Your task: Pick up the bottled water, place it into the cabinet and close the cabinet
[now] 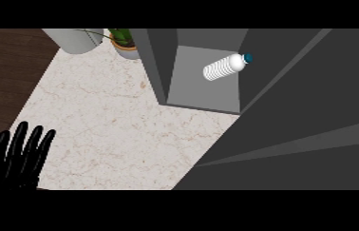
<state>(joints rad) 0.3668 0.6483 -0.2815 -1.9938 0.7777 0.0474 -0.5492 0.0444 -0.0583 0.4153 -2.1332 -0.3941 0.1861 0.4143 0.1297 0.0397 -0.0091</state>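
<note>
Fingers straight and holding nothing, my left hand (24, 156) rests at the lower-left edge of the counter (105, 120). The open cabinet door (294, 130) fills the right. Inside the cabinet (203, 94), the bottled water (224, 67) lies on its side.

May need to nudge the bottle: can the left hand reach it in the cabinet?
Probably yes. The cabinet stands open, the bottled water lies on its shelf, and only bare counter lies between it and the left hand, open at lower left; it must round the cabinet's left wall.
</note>
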